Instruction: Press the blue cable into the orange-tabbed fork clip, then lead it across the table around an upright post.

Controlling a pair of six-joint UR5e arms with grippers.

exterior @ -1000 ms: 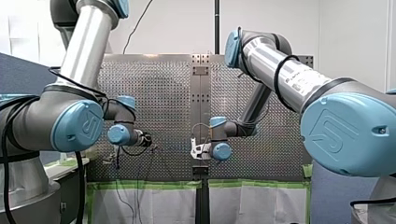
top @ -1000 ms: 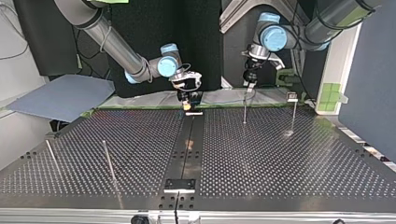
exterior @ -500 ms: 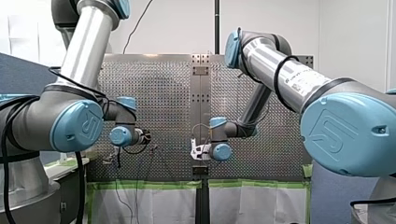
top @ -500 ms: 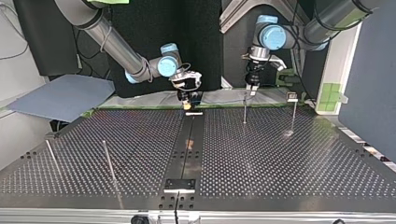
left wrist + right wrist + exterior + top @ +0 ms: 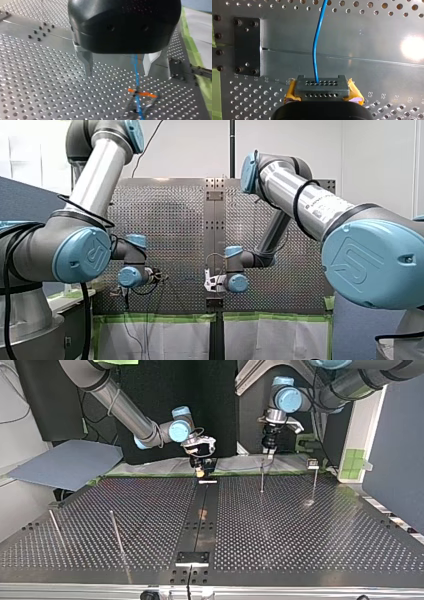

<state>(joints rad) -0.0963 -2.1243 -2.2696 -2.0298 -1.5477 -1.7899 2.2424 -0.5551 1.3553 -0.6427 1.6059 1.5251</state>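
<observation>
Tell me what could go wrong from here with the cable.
1. My left gripper is open and the blue cable runs loose between its fingers toward the orange clip, so it may slip off the clip.
2. My right gripper clamps the grey block at the cable's end; a hard pull could kink the cable there.
</observation>
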